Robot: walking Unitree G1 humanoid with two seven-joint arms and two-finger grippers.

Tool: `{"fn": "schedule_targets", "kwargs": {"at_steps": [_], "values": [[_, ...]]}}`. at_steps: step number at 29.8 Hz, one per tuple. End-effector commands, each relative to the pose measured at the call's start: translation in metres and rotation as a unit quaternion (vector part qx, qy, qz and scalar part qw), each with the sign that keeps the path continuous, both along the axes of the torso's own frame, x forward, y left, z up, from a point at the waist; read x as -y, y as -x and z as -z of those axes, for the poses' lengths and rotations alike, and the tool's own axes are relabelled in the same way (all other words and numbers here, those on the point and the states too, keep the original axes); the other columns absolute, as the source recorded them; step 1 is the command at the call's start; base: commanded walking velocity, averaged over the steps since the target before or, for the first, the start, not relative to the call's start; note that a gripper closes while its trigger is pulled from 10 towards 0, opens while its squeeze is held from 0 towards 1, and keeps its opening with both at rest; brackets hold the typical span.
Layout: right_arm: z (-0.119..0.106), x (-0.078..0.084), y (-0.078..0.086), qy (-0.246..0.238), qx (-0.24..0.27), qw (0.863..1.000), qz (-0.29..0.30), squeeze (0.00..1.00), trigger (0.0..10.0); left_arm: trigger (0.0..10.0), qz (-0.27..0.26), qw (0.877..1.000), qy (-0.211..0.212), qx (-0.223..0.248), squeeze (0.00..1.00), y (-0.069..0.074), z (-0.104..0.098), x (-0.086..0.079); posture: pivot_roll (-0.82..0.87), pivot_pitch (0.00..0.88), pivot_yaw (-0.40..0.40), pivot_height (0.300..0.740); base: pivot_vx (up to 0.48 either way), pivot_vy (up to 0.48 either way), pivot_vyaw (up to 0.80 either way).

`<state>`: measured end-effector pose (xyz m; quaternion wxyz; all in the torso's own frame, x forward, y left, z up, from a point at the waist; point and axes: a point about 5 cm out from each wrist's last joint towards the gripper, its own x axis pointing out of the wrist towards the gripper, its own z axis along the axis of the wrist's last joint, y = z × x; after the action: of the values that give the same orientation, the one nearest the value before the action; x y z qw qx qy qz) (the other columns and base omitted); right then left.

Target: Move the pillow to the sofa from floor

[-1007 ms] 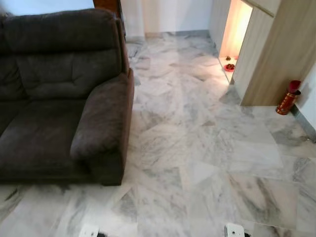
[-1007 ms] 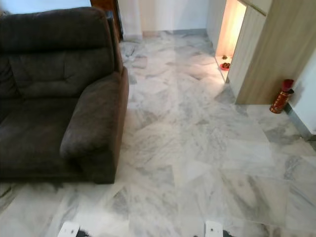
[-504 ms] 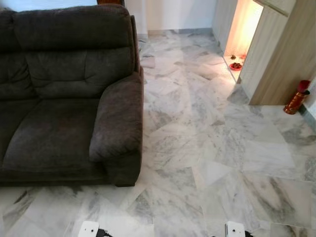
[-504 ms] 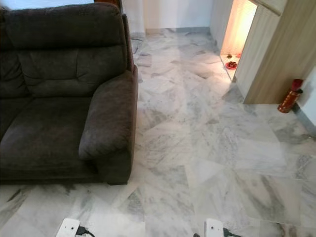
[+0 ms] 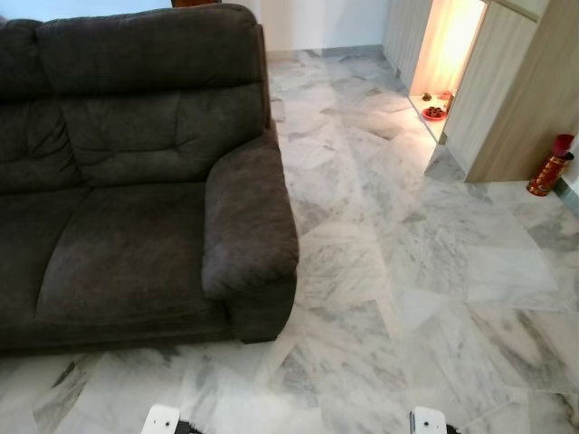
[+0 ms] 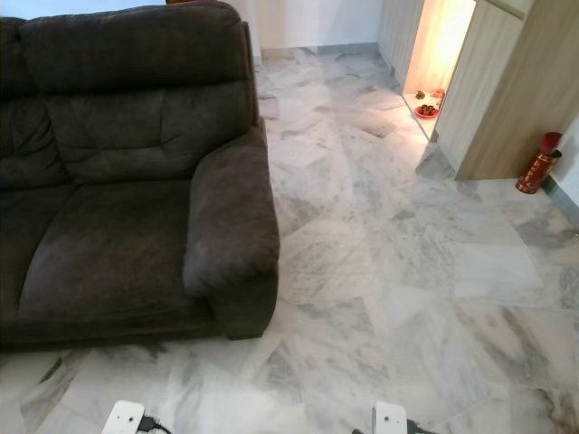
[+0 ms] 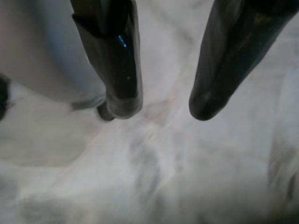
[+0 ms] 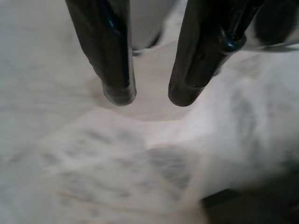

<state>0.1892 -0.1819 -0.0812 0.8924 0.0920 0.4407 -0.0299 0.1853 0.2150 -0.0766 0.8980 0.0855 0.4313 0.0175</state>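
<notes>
Dark sofa (image 5: 136,181) on marble floor (image 5: 407,271); pillow nowhere visible. Left gripper (image 7: 161,105) and right gripper (image 8: 149,95) hanging empty, fingers apart. Risk: searching wrong way, colliding with armrest (image 5: 249,217).

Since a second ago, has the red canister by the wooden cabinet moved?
No. The red canister still stands at the cabinet's base corner; the camera turned, shifting the whole picture.

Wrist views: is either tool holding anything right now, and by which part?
Nothing is held. The left tool and right tool are both open over the grey-veined white marble floor.
</notes>
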Motion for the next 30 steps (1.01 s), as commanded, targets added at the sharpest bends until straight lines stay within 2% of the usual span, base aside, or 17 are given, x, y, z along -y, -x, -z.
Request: {"fn": "schedule_targets", "kwargs": {"at_steps": [1,14,20,30], "values": [[0.0025,-0.0059,0.0037,-0.004,-0.006,1.0,-0.007,0.0,10.0,10.0,-0.011,1.0,-0.001,-0.019,0.0,0.0099,0.0042,-0.005,0.05,0.101,0.057,0.74,0.0,0.458,0.0],[0.0034,-0.0125,0.0048,-0.002,-0.008,1.0,-0.03,0.0,10.0,10.0,-0.006,1.0,-0.003,-0.02,0.0,0.0104,0.0034,-0.0093,0.06,0.088,0.064,0.74,0.0,0.454,0.0],[0.0036,-0.0111,0.0056,-0.003,-0.005,1.0,-0.02,0.0,10.0,10.0,-0.004,1.0,-0.002,-0.018,0.0,0.0088,0.003,-0.0079,0.06,0.108,0.063,0.74,0.0,0.446,0.8],[0.0038,-0.0085,0.0064,-0.007,-0.005,1.0,-0.002,0.0,10.0,10.0,-0.005,1.0,0.001,-0.018,0.0,0.0081,0.0029,-0.0069,0.06,0.127,0.059,0.74,0.0,0.444,0.0]]}}
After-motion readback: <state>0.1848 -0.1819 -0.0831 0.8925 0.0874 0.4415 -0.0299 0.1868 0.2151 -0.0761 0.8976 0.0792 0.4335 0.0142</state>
